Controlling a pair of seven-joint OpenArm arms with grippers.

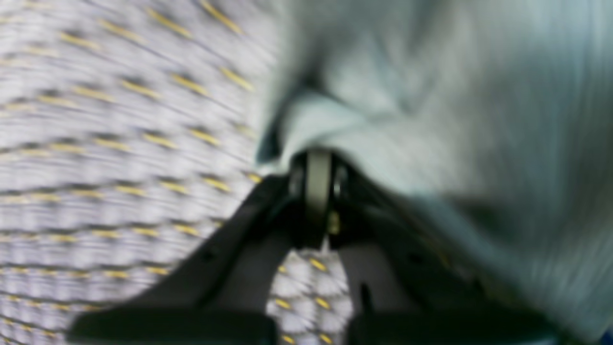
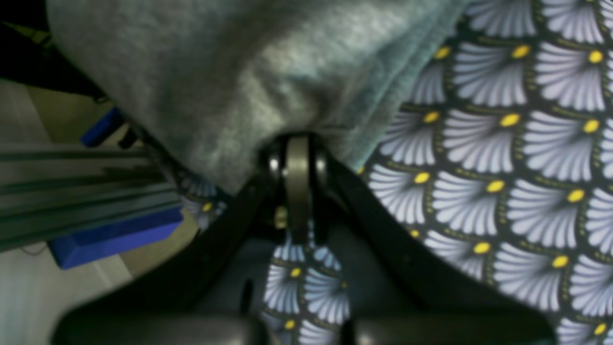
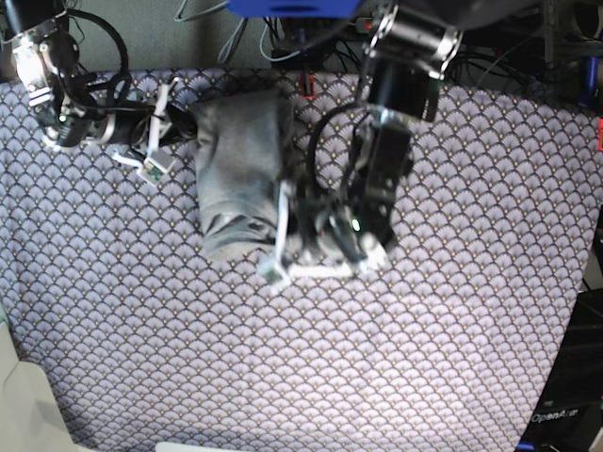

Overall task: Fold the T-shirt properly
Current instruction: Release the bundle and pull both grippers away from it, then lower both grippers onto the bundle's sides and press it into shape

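1. Your base view looks straight down from high above onto the whole surface (image 3: 424, 330).
2. Each wrist view sits close behind its gripper, looking along it.
3. All three share the T-shirt (image 3: 240, 169) and the patterned cloth (image 2: 517, 158).

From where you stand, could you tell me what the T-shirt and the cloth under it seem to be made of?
T-shirt: looks like soft matte knit, probably cotton jersey; heathered grey flecks, and it bunches into limp folds where the right gripper pinches it.
Table cloth: seems a thin printed fabric; a flat repeating purple scallop pattern with yellow dots, lying smooth. The weave is not discernible.
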